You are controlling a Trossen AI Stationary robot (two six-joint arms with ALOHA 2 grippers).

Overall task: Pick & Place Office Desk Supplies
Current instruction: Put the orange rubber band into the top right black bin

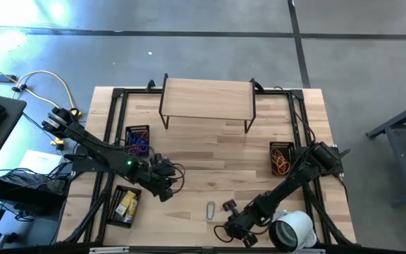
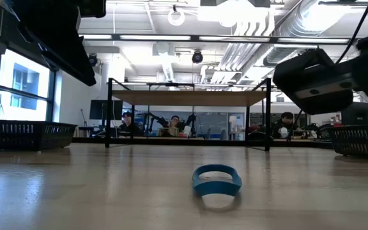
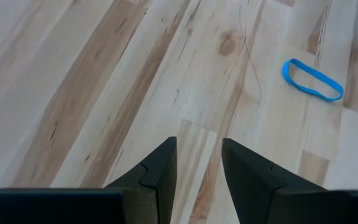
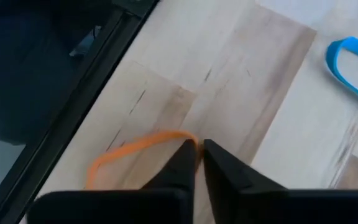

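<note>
Light butcher-block wooden table (image 1: 210,141) on a grey concrete floor, black frame rails around its edges; low view looks across to a lab with people seated at desks far back

Small wooden shelf on black legs (image 1: 207,100) stands at the far middle of the table. Black mesh baskets: one far-left with purple and blue loops (image 1: 138,140), one near-left with yellow-and-white packets (image 1: 125,205), one at right with thin orange-red bands (image 1: 282,158). Large white cylindrical container (image 1: 292,229) sits at the near right edge

Right gripper (image 4: 198,151) is low at the near middle of the table, close to the near rail, fingers pinched together on a thin orange rubber band (image 4: 129,149) that lies flat on the wood; the band's end goes in between the tips. Blue rubber band loop (image 4: 352,65) lies on the wood a bit farther off, apart from the gripper; same loop shows in the left wrist view and in the low view

The blue rubber band loop lies on the table just left of the right gripper, not touching

Left gripper (image 3: 197,158) hovers over bare wood at left-centre, jaws partly apart, nothing between them
</note>
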